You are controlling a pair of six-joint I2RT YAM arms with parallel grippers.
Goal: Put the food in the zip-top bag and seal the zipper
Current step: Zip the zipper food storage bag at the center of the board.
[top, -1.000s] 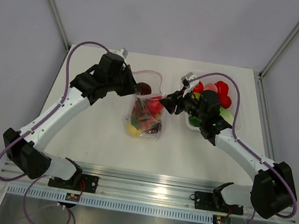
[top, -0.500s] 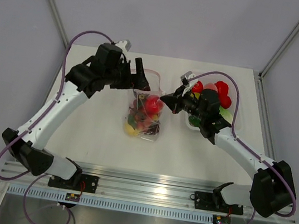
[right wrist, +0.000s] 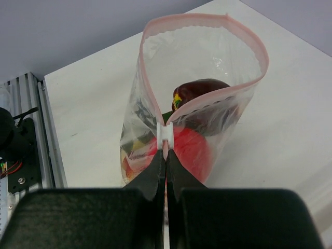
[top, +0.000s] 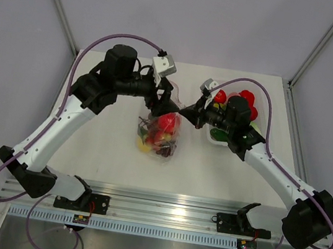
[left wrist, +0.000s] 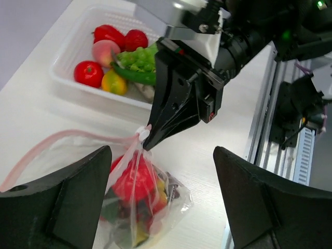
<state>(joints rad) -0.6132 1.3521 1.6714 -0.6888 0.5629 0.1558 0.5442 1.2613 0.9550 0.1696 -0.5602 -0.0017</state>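
The clear zip-top bag (top: 157, 134) stands mid-table holding food: a red tomato (right wrist: 189, 150), a dark red piece (right wrist: 199, 89), and yellow and green bits. Its pinkish zipper (right wrist: 207, 18) gapes in a wide loop, with a white slider (right wrist: 165, 132) at the near end. My right gripper (right wrist: 166, 158) is shut on the zipper strip just below that slider, holding the bag's corner up (left wrist: 148, 139). My left gripper (left wrist: 162, 151) is open above the bag, with the bag low between its wide fingers (left wrist: 78, 197), untouched. In the top view it (top: 165, 97) hangs beside the right gripper (top: 185, 110).
A white mesh basket tray (left wrist: 67, 52) sits at the back right with more food: tomatoes (left wrist: 88, 72), green grapes (left wrist: 136, 59), a lemon (left wrist: 114, 82). In the top view the right arm crosses over the tray (top: 212, 139). The aluminium rail (top: 161, 202) runs along the near edge.
My left gripper let go of the bag's mouth, opened, and swung up and right over the bag. My right gripper closed on the zipper end by the slider.
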